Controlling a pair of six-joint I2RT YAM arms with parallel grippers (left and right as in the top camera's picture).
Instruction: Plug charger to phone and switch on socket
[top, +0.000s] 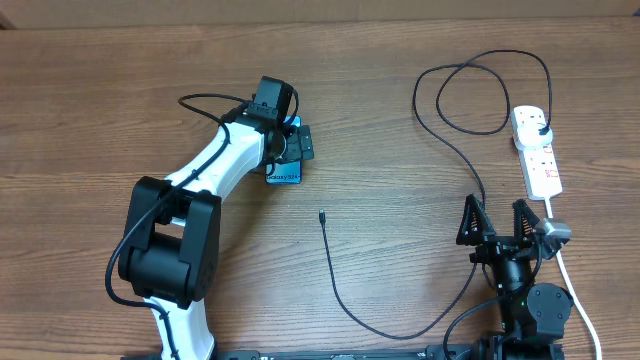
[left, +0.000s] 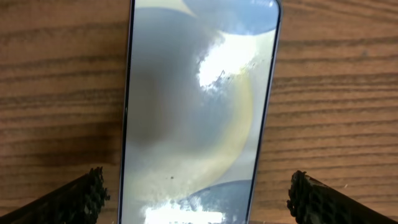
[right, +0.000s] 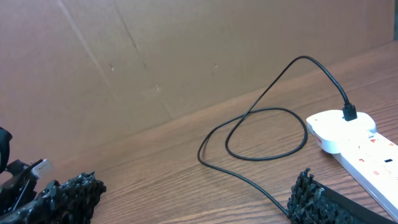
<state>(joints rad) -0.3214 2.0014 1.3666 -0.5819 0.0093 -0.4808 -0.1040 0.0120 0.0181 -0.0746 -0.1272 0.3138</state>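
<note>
The tabletop (top: 400, 120) is marked by brown wood grain with darker streaks. The phone (top: 284, 177) is coloured blue-teal and lettered in black; close up, curved shapes of pale grey, cream and blue are seen. The socket (top: 538, 155) is white, marked with red. The charger (top: 336, 283), left of the socket, is black.

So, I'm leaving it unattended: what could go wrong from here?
The left fingers straddle the flat-lying phone; closing could just slide it. The charger's small connector tip lies apart from the phone, easy to miss. Its cable loops beside the socket, where the right fingers might snag it.
</note>
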